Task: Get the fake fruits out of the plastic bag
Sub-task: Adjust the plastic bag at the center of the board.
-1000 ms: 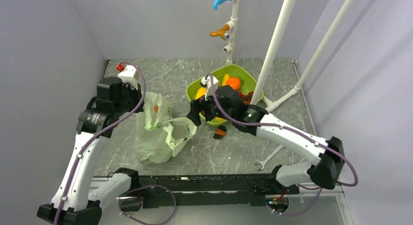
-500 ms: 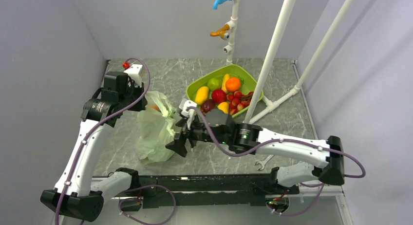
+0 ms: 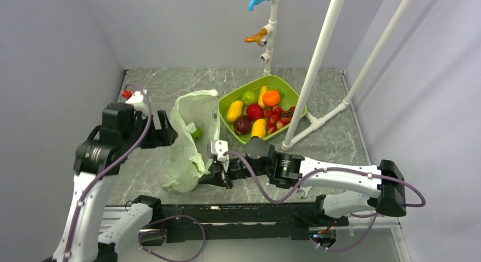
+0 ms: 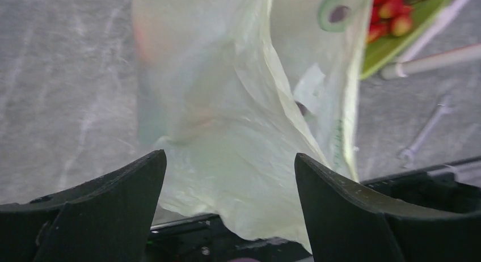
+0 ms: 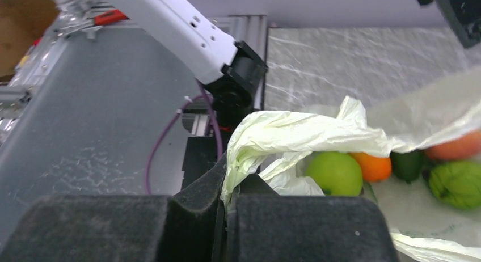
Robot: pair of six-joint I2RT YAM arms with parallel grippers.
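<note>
The pale-green plastic bag (image 3: 186, 143) lies slack on the table, its mouth spread toward the tray. My right gripper (image 3: 218, 176) is shut on a fold of the bag's near edge (image 5: 266, 140). Inside the bag, the right wrist view shows fake fruits: a round green one (image 5: 336, 172), an orange piece (image 5: 372, 167), a dark avocado (image 5: 407, 164), green grapes (image 5: 456, 184) and a peach (image 5: 454, 147). From above one green fruit (image 3: 197, 134) shows through the bag. My left gripper (image 3: 165, 129) stands open just left of the bag (image 4: 227, 103), holding nothing.
A green tray (image 3: 289, 92) behind the bag on the right holds several yellow, red and orange fruits. Slanted white pipes (image 3: 317, 58) rise beside it, with toy taps (image 3: 256, 39) behind. A wrench (image 3: 309, 189) lies by the right arm.
My left gripper opened, let go of the bag's top and moved a little aside. The right gripper moved to the bag's near edge and shut on it. The bag slumped and spread open.
</note>
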